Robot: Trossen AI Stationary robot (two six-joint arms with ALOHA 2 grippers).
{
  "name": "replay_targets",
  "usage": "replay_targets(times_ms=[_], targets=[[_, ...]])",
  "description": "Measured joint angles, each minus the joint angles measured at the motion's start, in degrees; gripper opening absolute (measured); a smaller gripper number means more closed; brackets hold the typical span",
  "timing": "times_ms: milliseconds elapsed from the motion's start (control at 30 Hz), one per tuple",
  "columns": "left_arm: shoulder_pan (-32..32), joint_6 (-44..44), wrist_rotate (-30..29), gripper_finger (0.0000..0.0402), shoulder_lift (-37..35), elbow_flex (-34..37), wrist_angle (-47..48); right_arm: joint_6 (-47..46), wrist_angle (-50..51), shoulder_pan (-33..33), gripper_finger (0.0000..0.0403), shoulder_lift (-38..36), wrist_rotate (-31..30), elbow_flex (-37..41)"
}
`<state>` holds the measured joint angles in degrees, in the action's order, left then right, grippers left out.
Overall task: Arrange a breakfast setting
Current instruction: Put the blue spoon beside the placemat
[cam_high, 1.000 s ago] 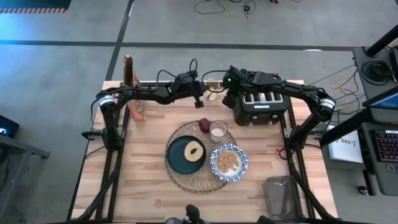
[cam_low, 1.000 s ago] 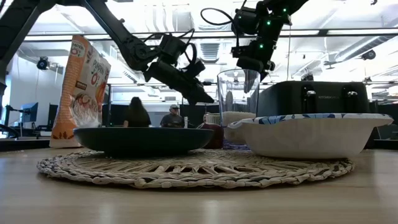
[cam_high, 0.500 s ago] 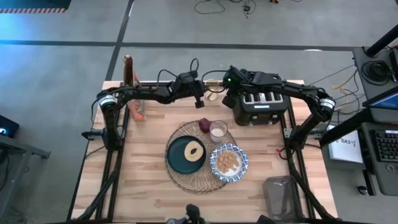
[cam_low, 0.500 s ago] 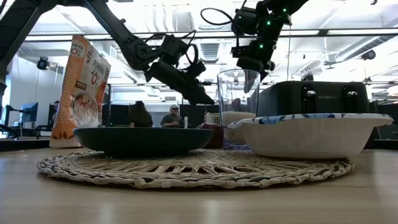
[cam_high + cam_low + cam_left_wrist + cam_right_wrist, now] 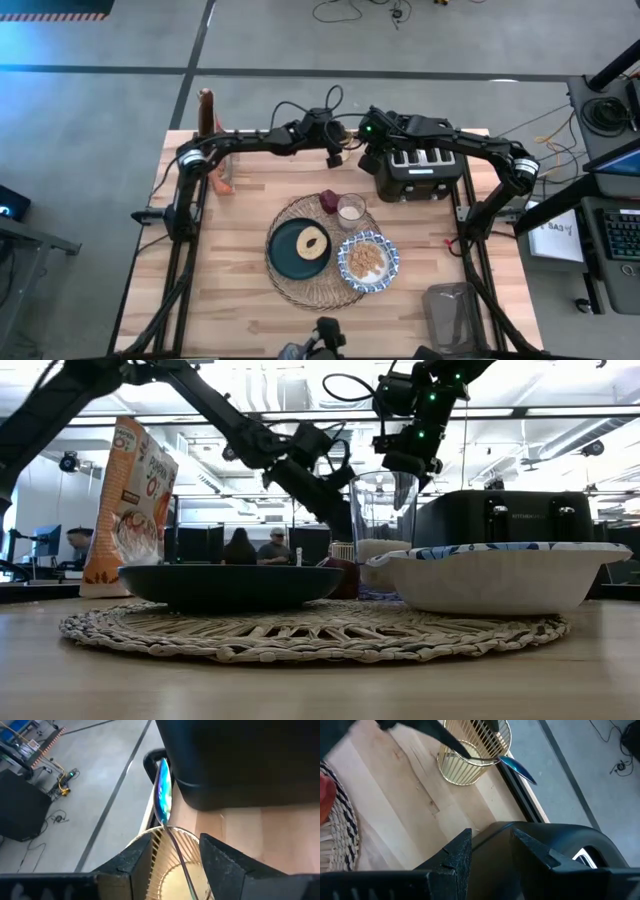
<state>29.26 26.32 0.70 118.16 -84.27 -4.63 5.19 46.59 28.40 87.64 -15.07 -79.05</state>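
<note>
Breakfast setting mostly laid out, looks like cutlery is what's missing

Mat (image 5: pixel 318 250) is sitting mid-table, carrying the plate (image 5: pixel 290 252) with the bread ring (image 5: pixel 312 242) at its 3 o'clock edge, bowl (image 5: pixel 367 261) at the mat's 4, glass (image 5: pixel 351 210) at 1, fruit (image 5: pixel 329 201) at 12. Left gripper (image 5: pixel 172 862) is hovering part-open over a wire caddy (image 5: pixel 472 751) at the table's 12 o'clock, straddling a blue spoon (image 5: pixel 163 790), not yet pinching it. Right gripper (image 5: pixel 487 851) is waiting part-open and empty by the toaster (image 5: pixel 418 170).
</note>
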Motion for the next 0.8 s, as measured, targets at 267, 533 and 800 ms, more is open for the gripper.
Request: replay_targets(times_ms=[267, 533, 800], targets=[[0.00, 1.02, -0.07, 0.0143, 2.88, -0.34, -9.00, 1.79, 0.61, 0.00, 0.0123, 0.00, -0.02, 0.00], [-0.04, 1.57, 3.72, 0.0139, 3.97, -0.34, -11.48, 3.08, 0.61, 0.15, 0.0123, 0.00, -0.02, 0.00], [0.04, 1.65, 3.78, 0.0139, 5.76, -0.32, -16.56, 3.04, 0.61, 0.42, 0.0123, 0.00, -0.02, 0.00]])
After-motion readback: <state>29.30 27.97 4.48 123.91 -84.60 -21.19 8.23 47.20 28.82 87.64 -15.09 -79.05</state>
